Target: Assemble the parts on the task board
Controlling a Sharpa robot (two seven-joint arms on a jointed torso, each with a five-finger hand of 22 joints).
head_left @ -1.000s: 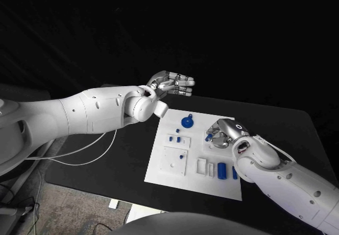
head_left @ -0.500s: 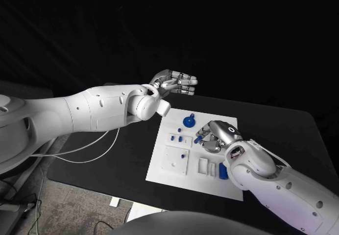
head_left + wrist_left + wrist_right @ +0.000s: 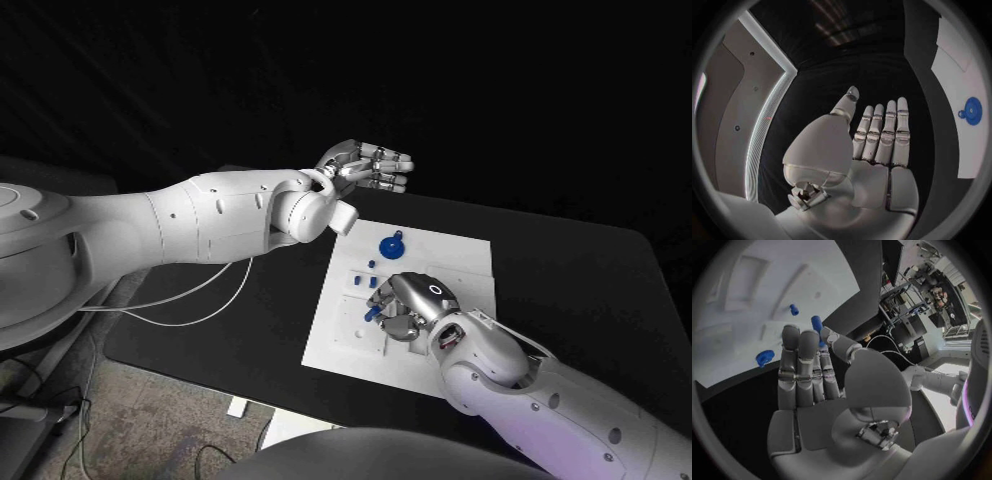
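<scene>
The white task board [image 3: 447, 255] lies mid-table. A round blue knob [image 3: 392, 243] stands near its far edge, also seen as a blue knob [image 3: 972, 110] from the left wrist and a blue knob [image 3: 765, 357] from the right wrist. Two small blue pegs [image 3: 362, 282] stand on the board's left side. My right hand [image 3: 411, 305] hovers over the board's middle and pinches a short blue cylinder [image 3: 816, 323] between thumb and finger; the blue cylinder [image 3: 372, 311] shows at its fingertips. My left hand [image 3: 369, 166] is raised beyond the board's far-left corner, its fingers [image 3: 882, 130] straight and holding nothing.
The black table [image 3: 577, 270] surrounds the board. White cables [image 3: 188, 295] hang off the table's left side. My left forearm [image 3: 216, 225] reaches across the left of the table, above it. Another small blue peg [image 3: 793, 309] stands on the board [image 3: 748, 300] beyond my right fingertips.
My right hand has moved from the board's right side toward its middle and left, carrying the blue cylinder with it. The left hand has stayed raised, almost still.
</scene>
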